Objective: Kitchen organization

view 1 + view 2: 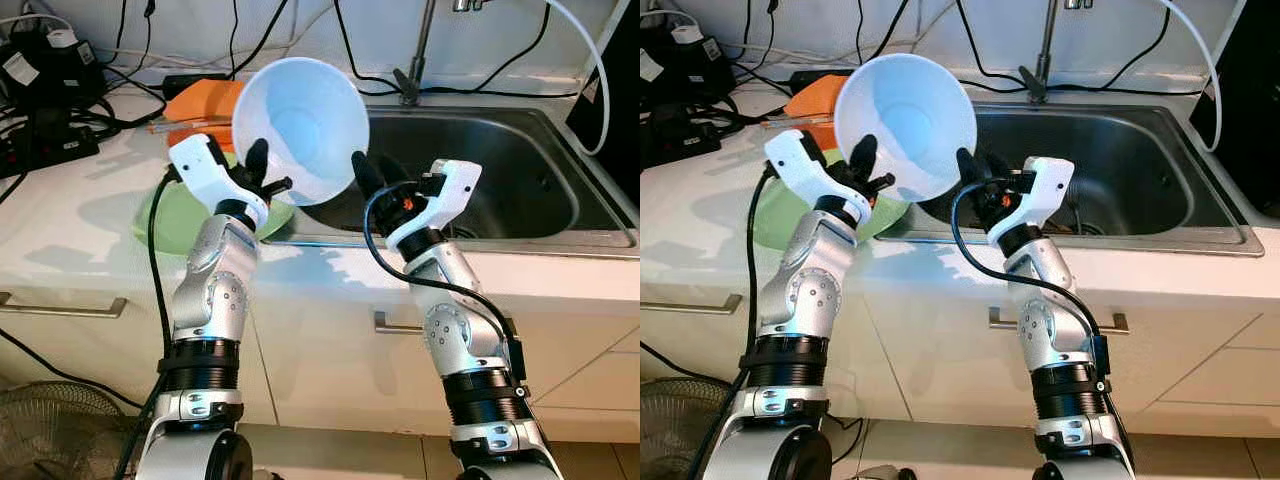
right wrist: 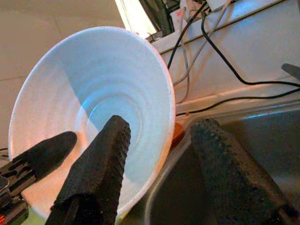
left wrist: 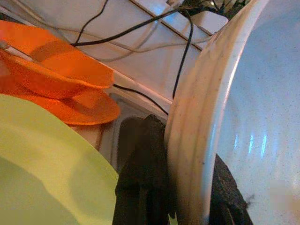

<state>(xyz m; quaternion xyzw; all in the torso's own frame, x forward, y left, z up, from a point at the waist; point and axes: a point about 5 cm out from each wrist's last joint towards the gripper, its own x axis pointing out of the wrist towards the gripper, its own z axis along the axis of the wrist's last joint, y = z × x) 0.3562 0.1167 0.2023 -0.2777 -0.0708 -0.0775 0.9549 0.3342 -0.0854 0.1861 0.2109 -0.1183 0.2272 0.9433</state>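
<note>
A large white bowl [image 1: 300, 125] is held up over the counter edge at the left end of the sink, tilted so its inside faces me. My left gripper [image 1: 265, 175] is shut on the bowl's lower left rim [image 3: 187, 140], one finger inside and one outside. My right gripper [image 1: 365, 175] is open at the lower right rim, with one finger [image 2: 101, 164] inside the bowl and the other finger [image 2: 225, 164] outside, a gap away from the wall.
A light green plate [image 1: 175, 220] lies on the counter under the left gripper, with orange dishes [image 1: 200, 100] behind it. The steel sink [image 1: 500, 170] and its tap [image 1: 412, 70] are to the right. Power strips and cables [image 1: 50, 110] crowd the back left.
</note>
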